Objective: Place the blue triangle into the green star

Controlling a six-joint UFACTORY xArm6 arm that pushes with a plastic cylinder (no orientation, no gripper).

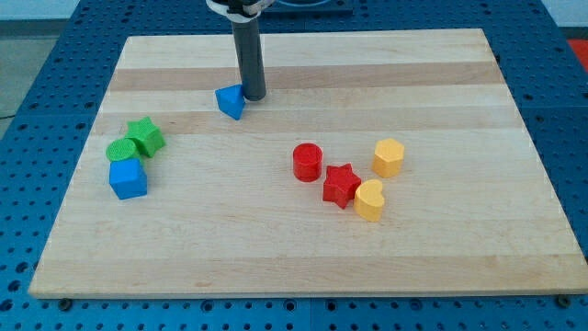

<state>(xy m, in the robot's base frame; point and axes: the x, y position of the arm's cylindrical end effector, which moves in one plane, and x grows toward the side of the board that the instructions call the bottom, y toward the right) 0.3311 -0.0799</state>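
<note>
My tip [253,96] sits on the wooden board [303,248], near the view's top. It is only a dark rod, so it has no hand to open or close, and it holds nothing. The blue triangle [231,101] is right at my tip, touching it on the view's left side. The green star [145,136] is well away from my tip, to the view's left and a bit lower. A green round block [120,150] touches the star, just below it and to its left. A blue cube [128,177] sits right under the green round block. Down and to the view's right of my tip is another group. There is a red round block [307,162], a red star [341,185], a yellow heart [369,199] and a yellow block [389,157] with flat sides.
</note>
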